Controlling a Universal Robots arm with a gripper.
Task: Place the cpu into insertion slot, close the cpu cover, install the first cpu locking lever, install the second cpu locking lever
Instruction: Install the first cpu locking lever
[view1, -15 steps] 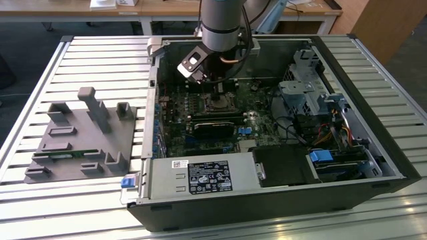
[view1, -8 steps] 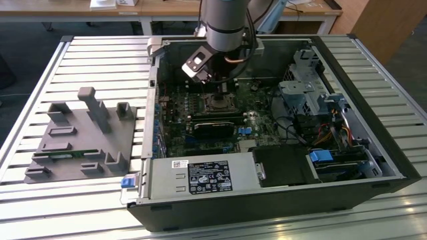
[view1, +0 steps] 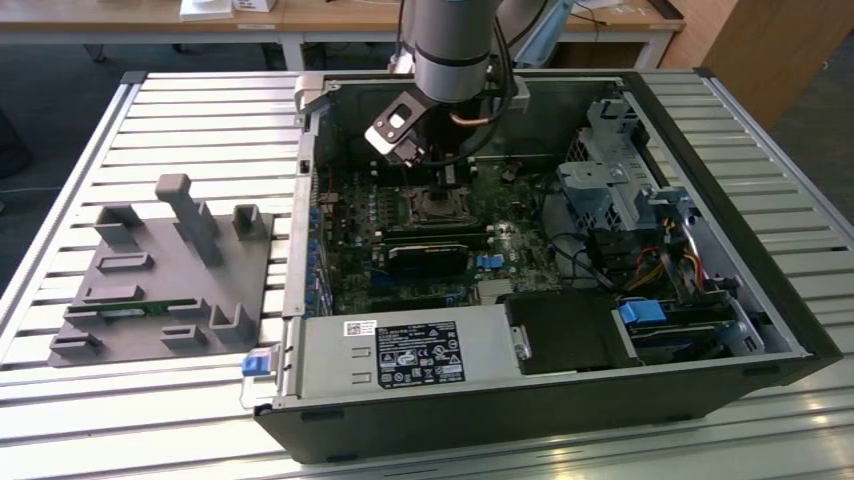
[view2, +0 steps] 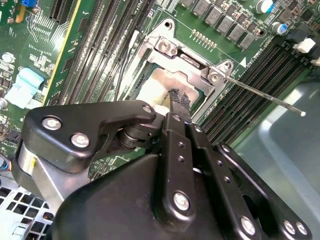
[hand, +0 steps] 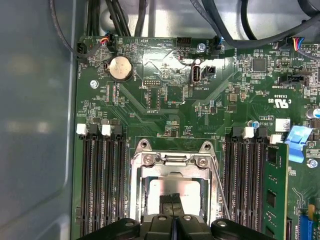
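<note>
— What's it all standing on?

— A slatted metal table (view1: 160, 110), with wooden desks (view1: 334, 20) behind it and dark floor around. The exterior view takes that in: a big grey computer case (view1: 534, 420) lies open on its side, and a grey fixture block (view1: 160, 290) sits on the slats toward that view's left, just beside the case.

— And the robot?

— The arm (view1: 454, 50) reaches down into the case from the far side, over the green motherboard (hand: 165, 100).

— What do the wrist cameras add?

— The first wrist view looks flat onto the board: black memory slots (hand: 100, 180) on either side of the insertion slot (hand: 137, 185) and a coin battery (hand: 120, 68) further off. The cpu cover (hand: 172, 167) lies down over the slot, and the cpu (hand: 172, 186) shows silvery through its cut-out.

— So the chip is in?

— Seated in the slot, framed by the cover, yes.

— The gripper?

— The gripper (hand: 172, 200) has its two black fingers pressed together with nothing between them, tips right over the chip. Whether they touch it, I can't tell.

— Anything else?

— The second wrist view catches a thin wire locking lever (view2: 265, 97) slanting up from the cover's corner, its free end in the air above the memory slots.
</note>
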